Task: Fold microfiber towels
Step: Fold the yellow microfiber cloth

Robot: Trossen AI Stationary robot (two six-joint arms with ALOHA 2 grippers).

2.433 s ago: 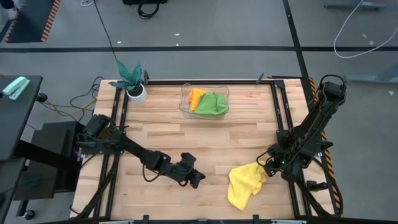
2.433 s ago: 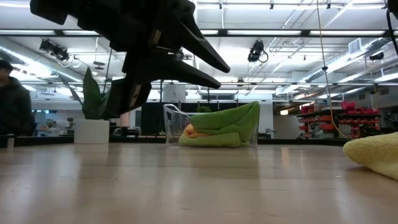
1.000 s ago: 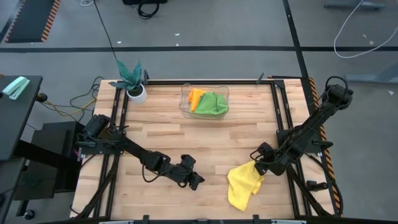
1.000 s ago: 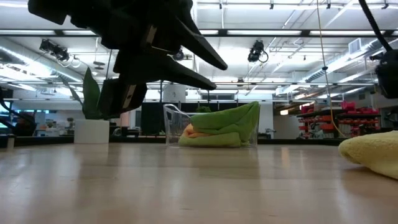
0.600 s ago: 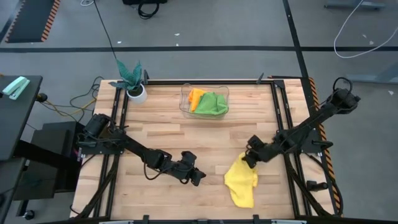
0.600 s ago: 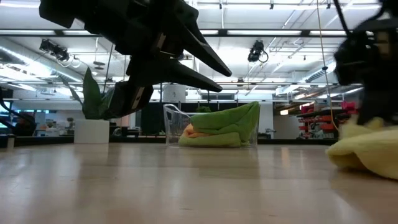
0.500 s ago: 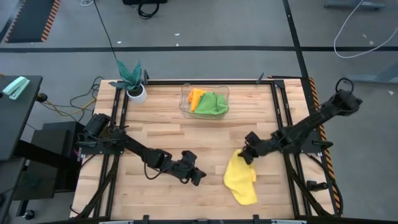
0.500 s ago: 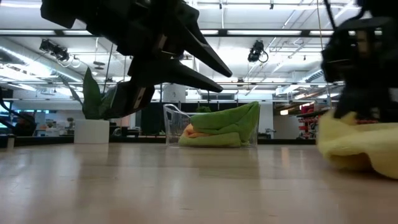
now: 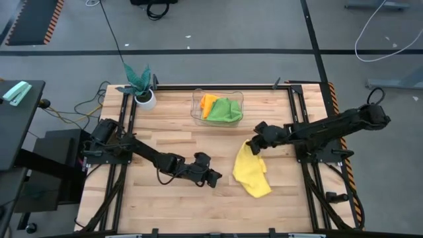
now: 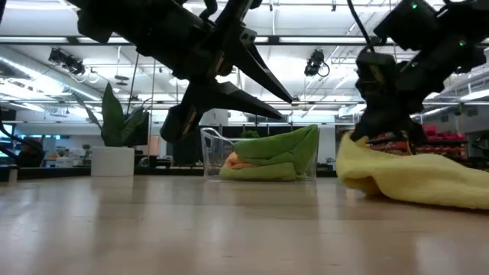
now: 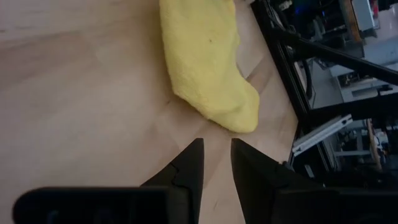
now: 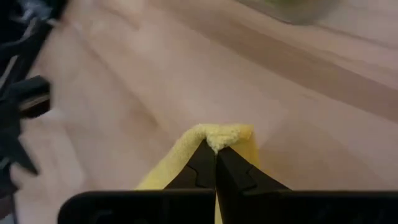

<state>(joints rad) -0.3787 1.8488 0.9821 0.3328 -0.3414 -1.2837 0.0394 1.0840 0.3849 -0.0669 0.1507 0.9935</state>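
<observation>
Low in the high view's centre, the left gripper (image 9: 215, 177) hovers with jaws slightly spread, empty. Just right of it lies the yellow towel (image 9: 250, 173), its upper corner pinched by the right gripper (image 9: 250, 147). Moving it toward the bin seems underway; the left gripper probably stays put. The other towels (image 9: 222, 108) sit in the bin (image 9: 196, 112), upper centre.

Right claw (image 9: 250, 147) pinched closed mid-table; left claw (image 9: 216, 178) parted, low.

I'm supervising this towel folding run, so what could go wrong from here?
The right gripper pinches only a tip of the yellow towel, so it may slip free while dragged. The rest of the cloth trails bunched on the table, so it may fold unevenly. The left gripper sits close beside it, open, and might snag it.
</observation>
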